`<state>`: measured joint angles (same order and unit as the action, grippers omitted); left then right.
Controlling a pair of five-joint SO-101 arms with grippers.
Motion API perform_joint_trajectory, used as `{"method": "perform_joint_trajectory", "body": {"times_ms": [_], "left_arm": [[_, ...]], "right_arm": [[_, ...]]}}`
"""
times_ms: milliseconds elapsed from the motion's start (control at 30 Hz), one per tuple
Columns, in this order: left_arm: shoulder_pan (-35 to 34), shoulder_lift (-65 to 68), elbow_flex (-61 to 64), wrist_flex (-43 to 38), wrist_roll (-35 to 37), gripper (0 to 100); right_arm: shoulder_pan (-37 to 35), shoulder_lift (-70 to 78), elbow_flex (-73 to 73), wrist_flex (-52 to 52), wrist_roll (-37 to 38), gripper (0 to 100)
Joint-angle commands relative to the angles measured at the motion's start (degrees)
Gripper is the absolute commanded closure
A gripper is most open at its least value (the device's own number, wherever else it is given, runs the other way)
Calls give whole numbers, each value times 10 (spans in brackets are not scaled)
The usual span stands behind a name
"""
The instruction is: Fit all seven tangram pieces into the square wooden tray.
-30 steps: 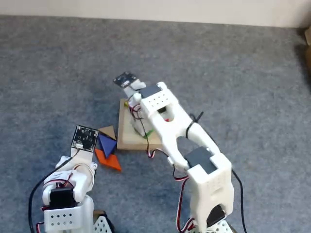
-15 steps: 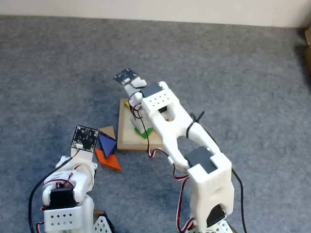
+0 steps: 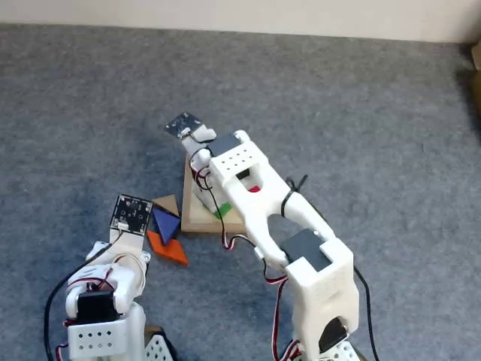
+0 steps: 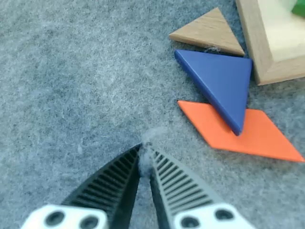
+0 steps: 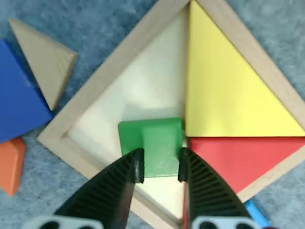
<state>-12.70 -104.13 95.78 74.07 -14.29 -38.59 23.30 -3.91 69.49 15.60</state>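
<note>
While the left gripper (image 4: pixel 144 151) hangs low over the grey carpet (image 4: pixel 71 67) with its two fingers pressed together and nothing between them, the right gripper (image 5: pixel 159 171) stands above the square wooden tray (image 5: pixel 119 62) with its fingers a little apart. Both fingertips lie over the near part of the green square piece (image 5: pixel 155 138), which is wider than the gap between them. It cannot be told if they touch it.

The green square sits inside the tray, just beside the place where the large yellow triangle (image 5: pixel 224 90) and the red triangle (image 5: pixel 238 157) meet. These two triangles lie flat in the tray, edge against edge. The pale floor of the tray shows around the other sides of the green square.

Outside the tray, three pieces rest on the carpet near one rim: a small natural wood triangle (image 4: pixel 209 33), a dark blue triangle (image 4: pixel 219 81) and an orange parallelogram (image 4: pixel 248 136). One tip of the blue triangle lies over the orange parallelogram. The wood triangle is just beside the blue one.
</note>
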Motion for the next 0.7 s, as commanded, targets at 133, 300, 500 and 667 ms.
{"method": "perform_joint_trajectory", "body": {"times_ms": [133, 300, 500, 667], "left_arm": [[-6, -3, -6, -7, -3, 994], [-6, -3, -6, -7, -3, 994], [-6, -3, -6, -7, -3, 994], [-6, -3, -6, -7, -3, 994]], "right_arm": [[19, -45, -30, 31, 2, 878], [10, -105, -6, 29, 1, 888], [-27, -106, 91, -66, 1, 930], [-24, -106, 155, -89, 2, 930]]}}
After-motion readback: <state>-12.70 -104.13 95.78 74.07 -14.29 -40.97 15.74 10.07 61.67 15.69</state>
